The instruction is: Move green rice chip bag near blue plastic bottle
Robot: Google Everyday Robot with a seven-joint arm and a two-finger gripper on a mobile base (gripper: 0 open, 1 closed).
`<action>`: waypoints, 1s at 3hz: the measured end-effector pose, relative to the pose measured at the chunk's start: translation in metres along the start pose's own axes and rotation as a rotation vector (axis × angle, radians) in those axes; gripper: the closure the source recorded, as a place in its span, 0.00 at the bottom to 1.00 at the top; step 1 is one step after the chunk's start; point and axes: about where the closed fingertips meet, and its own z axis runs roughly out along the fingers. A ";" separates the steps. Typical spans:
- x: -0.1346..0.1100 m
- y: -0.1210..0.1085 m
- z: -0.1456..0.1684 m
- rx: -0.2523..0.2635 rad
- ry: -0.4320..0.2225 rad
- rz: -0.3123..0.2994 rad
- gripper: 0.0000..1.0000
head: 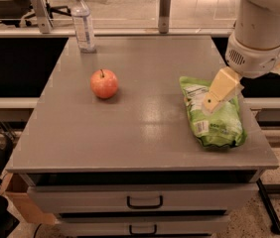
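Observation:
The green rice chip bag (pixel 214 117) lies flat at the right side of the grey table (pixel 145 128), its white label panel facing up. The blue plastic bottle (pixel 83 24), clear with a white cap, stands upright at the table's far left corner. My gripper (pixel 213 102) hangs from the white arm at the upper right, directly over the bag's upper middle. Its cream fingers (pixel 221 89) point down at the bag. I cannot tell whether they touch it.
A red apple (pixel 104 83) sits left of centre on the table. Two drawers with handles (pixel 144 201) are below the front edge. A cardboard box (pixel 18 202) stands on the floor at the lower left. Metal posts stand behind the table.

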 end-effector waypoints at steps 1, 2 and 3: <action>-0.004 0.003 0.005 -0.027 -0.008 -0.013 0.00; -0.005 0.008 0.025 -0.146 0.034 -0.003 0.00; -0.005 0.013 0.036 -0.210 0.056 0.029 0.00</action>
